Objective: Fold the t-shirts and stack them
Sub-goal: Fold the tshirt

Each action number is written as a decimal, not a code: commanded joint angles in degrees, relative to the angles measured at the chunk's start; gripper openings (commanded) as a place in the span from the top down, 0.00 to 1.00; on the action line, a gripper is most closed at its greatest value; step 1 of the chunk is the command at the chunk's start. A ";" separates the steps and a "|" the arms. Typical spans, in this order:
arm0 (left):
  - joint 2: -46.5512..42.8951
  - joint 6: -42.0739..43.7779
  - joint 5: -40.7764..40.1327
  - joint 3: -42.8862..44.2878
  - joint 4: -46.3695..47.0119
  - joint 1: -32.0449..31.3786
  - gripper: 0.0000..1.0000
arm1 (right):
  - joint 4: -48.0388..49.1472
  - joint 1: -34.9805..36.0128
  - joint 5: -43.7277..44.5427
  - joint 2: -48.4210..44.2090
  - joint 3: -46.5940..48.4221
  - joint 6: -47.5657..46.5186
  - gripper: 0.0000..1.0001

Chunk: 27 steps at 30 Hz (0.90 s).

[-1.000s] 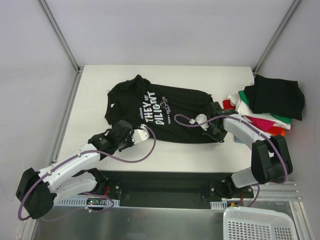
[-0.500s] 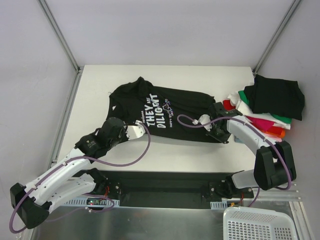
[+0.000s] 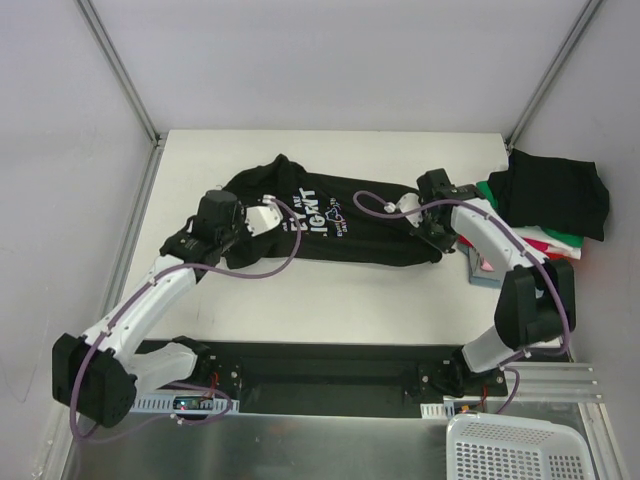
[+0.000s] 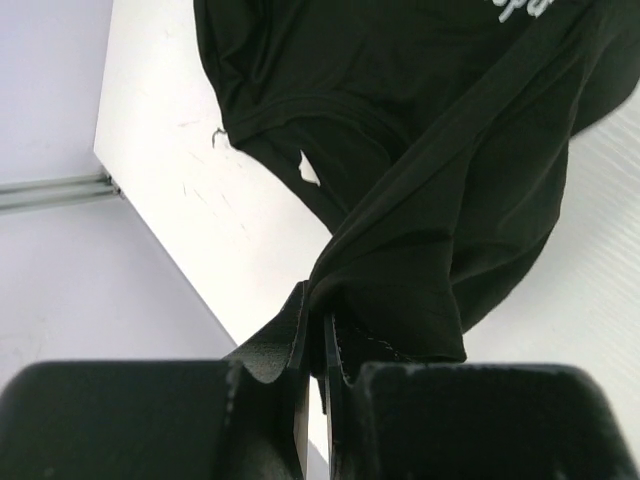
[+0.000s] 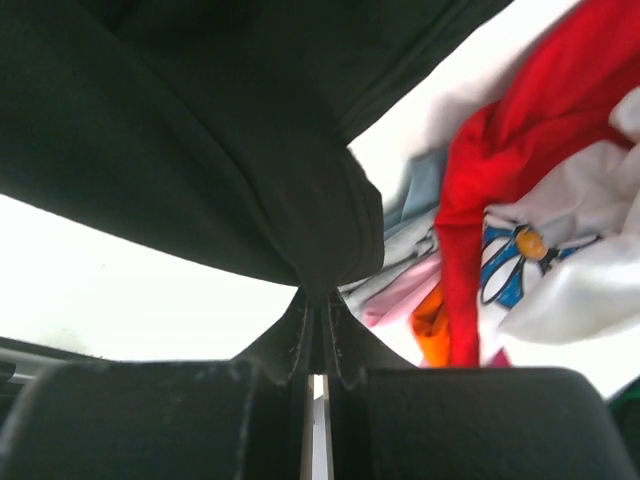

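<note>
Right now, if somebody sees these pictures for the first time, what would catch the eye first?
First, the black t-shirt with white lettering, rumpled across the middle of the white table, with the left gripper and the right gripper each shut on an edge of it. Next, the pile of colourful t-shirts at the table's right edge, with a folded black t-shirt on top.

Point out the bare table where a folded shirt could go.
Bare: the near strip of table between the black lettered tee and the front edge, and the far strip behind the tee. Crowded: the right side, with the stack of tees and the right arm.
</note>
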 commanded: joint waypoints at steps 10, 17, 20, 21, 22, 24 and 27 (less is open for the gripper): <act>18.60 3.22 6.32 12.21 8.41 6.15 1.00 | -2.10 -2.51 2.64 16.95 13.88 -1.15 0.99; 23.18 4.27 6.32 12.75 9.38 7.03 1.00 | -2.36 -3.30 2.99 21.87 18.18 -1.42 0.99; 23.97 4.27 6.67 12.75 9.47 7.21 1.00 | -2.71 -3.30 2.82 22.67 19.15 -1.15 0.98; 24.06 4.18 6.67 12.48 9.47 7.21 1.00 | -2.80 -3.22 2.73 22.84 19.68 -1.07 0.98; 24.06 4.27 6.85 12.39 9.47 7.12 1.00 | -2.80 -3.13 2.73 22.93 19.86 -1.07 0.97; 24.15 4.27 6.85 12.13 9.47 7.12 1.00 | -3.42 -3.22 2.55 23.11 20.30 -0.80 0.97; 24.24 4.53 6.85 11.61 9.47 7.12 1.00 | -3.51 -3.13 2.38 23.02 20.39 -0.63 0.95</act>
